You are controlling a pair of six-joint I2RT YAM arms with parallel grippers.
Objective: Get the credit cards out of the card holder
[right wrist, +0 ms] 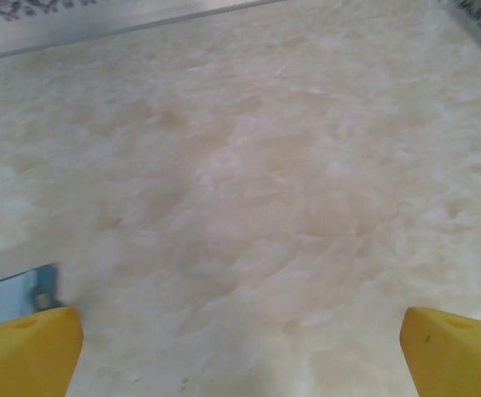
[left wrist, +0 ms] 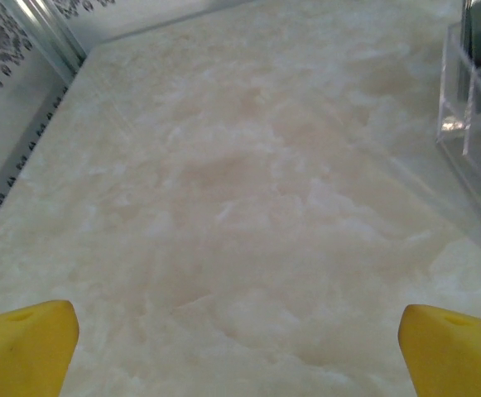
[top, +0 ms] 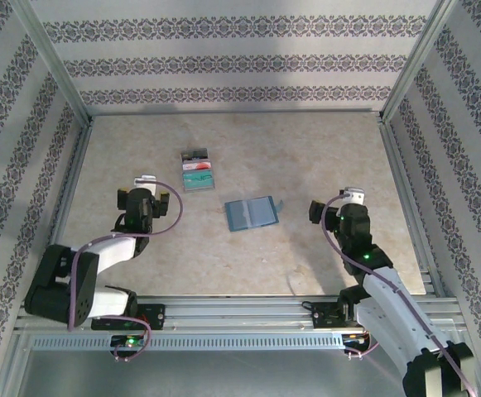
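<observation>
The card holder (top: 252, 212) lies open and flat mid-table, showing two blue-grey panels; one corner of it (right wrist: 16, 294) shows at the lower left of the right wrist view. The credit cards (top: 198, 171) stand in rows in a clear plastic stand behind and left of it: dark grey, red-and-white, teal. My left gripper (top: 145, 181) sits left of the stand, apart from it, open with only bare table between its yellow fingertips (left wrist: 25, 347). My right gripper (top: 353, 196) is right of the holder, open and empty over bare table, its fingertips (right wrist: 455, 347) wide apart.
The clear plastic stand (left wrist: 472, 116) with dark cards at its top sits at the right edge of the left wrist view. Metal rails and patterned walls (top: 240, 62) close in the beige table (top: 306, 149) on three sides.
</observation>
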